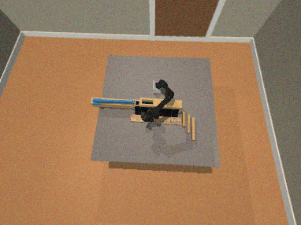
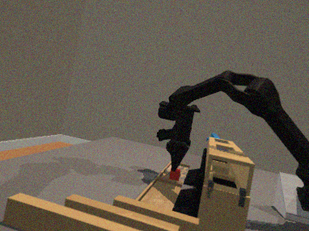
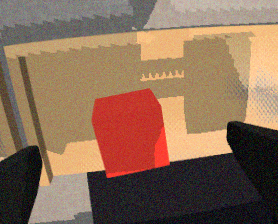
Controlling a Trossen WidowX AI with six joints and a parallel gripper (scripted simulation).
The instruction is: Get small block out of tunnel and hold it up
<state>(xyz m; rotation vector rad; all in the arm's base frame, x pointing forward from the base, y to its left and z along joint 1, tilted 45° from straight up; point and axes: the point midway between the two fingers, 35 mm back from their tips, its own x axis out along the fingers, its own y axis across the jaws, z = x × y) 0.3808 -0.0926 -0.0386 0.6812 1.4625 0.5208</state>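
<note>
The claw stood wide with nothing between its grip, pointing down over the red block. The block was already out of the tunnel, sitting on the wooden tray alongside it. Seen from above, the tray lay at the tunnel's six o'clock side, and the blue handle stuck out toward nine o'clock.

In the wrist view one fingertip showed at eight o'clock of the block and the other at about three, the block nearer the former. That uneven spacing was the likeliest trouble: closing off-centre, one finger would have met the block first and could have shoved it along the tray or twisted it. A dark panel began just at the block's six o'clock side, so a finger sent too low or too far that way might have knocked against it. The tray's raised edge could have stopped a fingertip short, leaving a shallow pinch that slipped on the lift. The loose rods, at four o'clock of the tunnel from above, seemed a lesser worry.
</note>
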